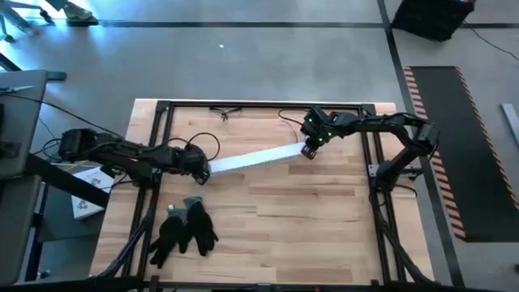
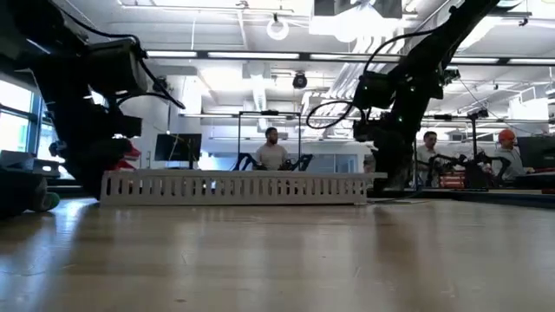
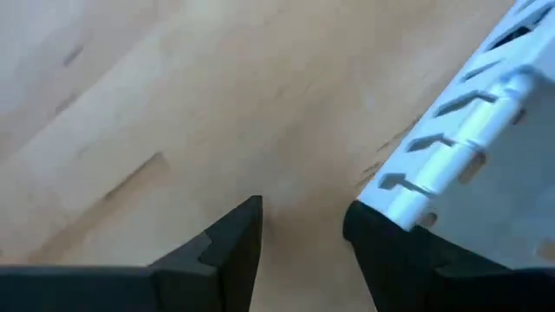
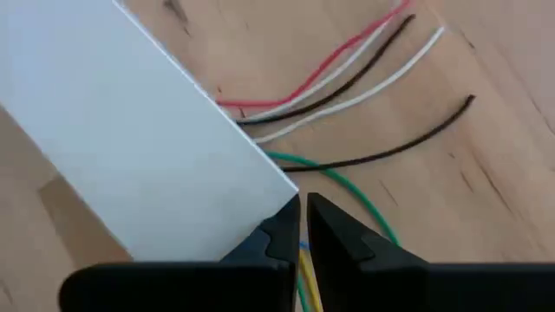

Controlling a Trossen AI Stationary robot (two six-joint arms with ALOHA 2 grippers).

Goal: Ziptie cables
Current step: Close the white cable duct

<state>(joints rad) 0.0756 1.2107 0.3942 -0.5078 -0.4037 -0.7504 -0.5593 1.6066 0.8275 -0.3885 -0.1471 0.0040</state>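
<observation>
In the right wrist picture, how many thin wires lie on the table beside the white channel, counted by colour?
red wire: 1
black wires: 2
white wires: 2, one close against the red
green wires: 2
yellow wire: 1
blue wire: 1
Total: 9

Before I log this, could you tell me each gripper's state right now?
Left gripper: open, empty, beside the white channel.
Right gripper: shut at the channel's edge.

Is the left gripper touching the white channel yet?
Cannot tell. In the left wrist view, one finger of the open left gripper sits right at the channel's end, overlapping it; no clear gap or contact shows.
</observation>
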